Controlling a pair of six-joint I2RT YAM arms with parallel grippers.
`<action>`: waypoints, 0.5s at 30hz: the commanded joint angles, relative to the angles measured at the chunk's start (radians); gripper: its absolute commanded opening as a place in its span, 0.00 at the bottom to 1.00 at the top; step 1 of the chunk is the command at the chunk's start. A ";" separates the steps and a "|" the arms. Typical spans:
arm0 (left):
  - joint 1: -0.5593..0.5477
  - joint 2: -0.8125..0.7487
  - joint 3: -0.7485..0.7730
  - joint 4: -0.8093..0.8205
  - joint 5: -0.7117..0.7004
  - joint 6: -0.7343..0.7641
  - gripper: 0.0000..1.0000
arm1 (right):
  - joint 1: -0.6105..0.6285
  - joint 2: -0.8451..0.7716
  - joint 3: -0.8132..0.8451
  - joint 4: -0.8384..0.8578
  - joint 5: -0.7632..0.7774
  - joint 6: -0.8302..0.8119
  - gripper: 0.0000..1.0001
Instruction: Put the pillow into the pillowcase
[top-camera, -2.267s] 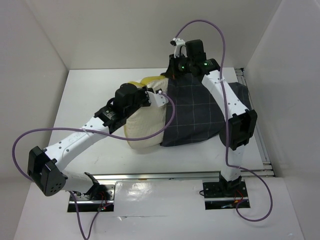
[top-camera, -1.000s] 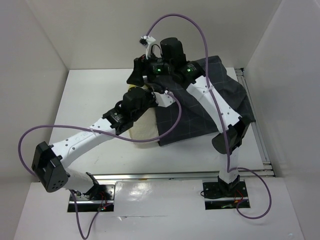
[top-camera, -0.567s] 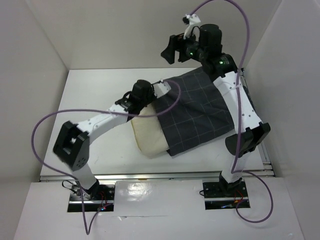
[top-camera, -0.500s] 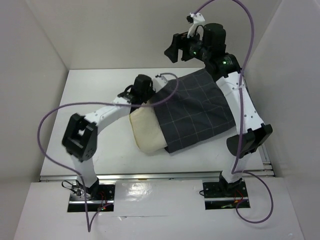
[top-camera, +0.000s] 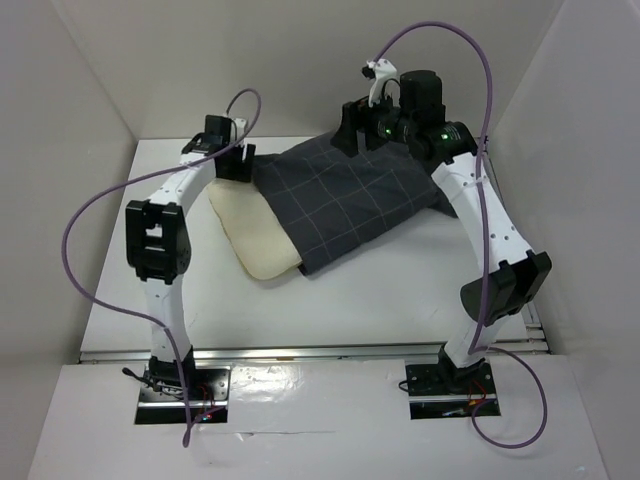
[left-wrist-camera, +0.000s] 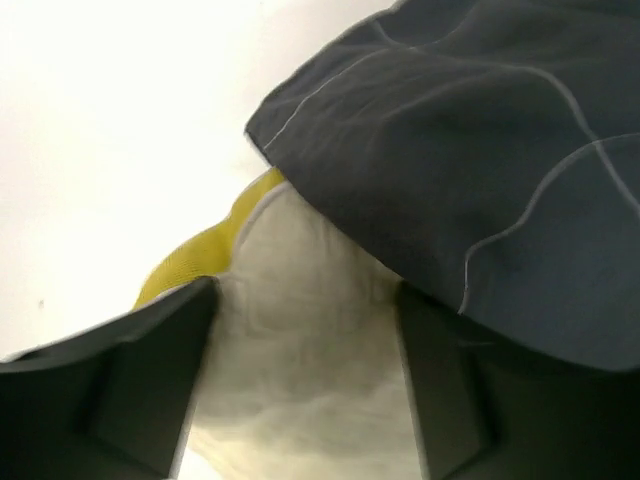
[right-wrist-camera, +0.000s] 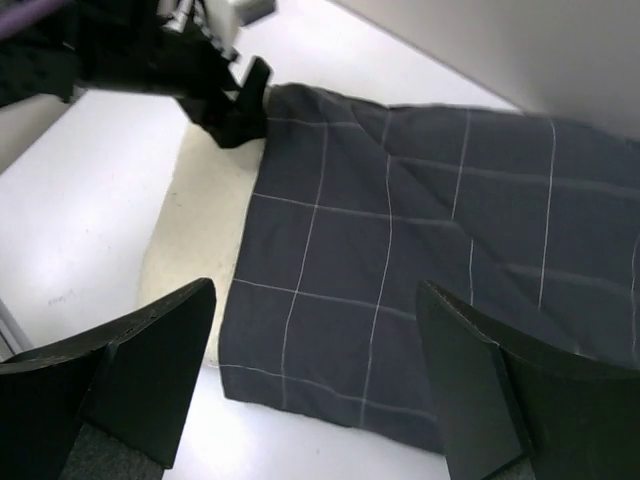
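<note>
The dark grey grid-lined pillowcase (top-camera: 345, 195) lies slantwise across the back of the table, covering most of the cream pillow (top-camera: 250, 235). The pillow's left end sticks out of the case's mouth. My left gripper (top-camera: 235, 163) stands open at the pillow's far left corner. In the left wrist view its spread fingers (left-wrist-camera: 110, 400) frame the cream pillow (left-wrist-camera: 300, 340), its yellow side band (left-wrist-camera: 200, 250) and the pillowcase edge (left-wrist-camera: 480, 150). My right gripper (top-camera: 350, 135) hovers open above the case's far edge, looking down on the pillowcase (right-wrist-camera: 420, 230) and the pillow (right-wrist-camera: 195, 220), holding nothing.
White walls close in the white table (top-camera: 150, 210) at the back and on both sides. A metal rail (top-camera: 330, 352) runs along the near edge by the arm bases. Purple cables (top-camera: 75, 260) loop off both arms. The left gripper (right-wrist-camera: 230, 105) shows in the right wrist view.
My left gripper was shut over the pillow and has let go, opened and swung to the far left. The pillow and pillowcase have turned and slid to the back left. The right gripper rose slightly.
</note>
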 joint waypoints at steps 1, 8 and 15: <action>-0.012 -0.231 -0.156 -0.020 0.160 0.032 0.94 | -0.006 -0.056 -0.031 -0.026 -0.054 -0.062 0.88; -0.166 -0.563 -0.431 -0.038 0.177 0.427 1.00 | 0.004 -0.044 -0.082 -0.058 -0.111 -0.130 0.88; -0.272 -0.803 -0.662 -0.172 0.237 0.781 1.00 | 0.004 -0.022 -0.100 -0.071 -0.130 -0.148 0.87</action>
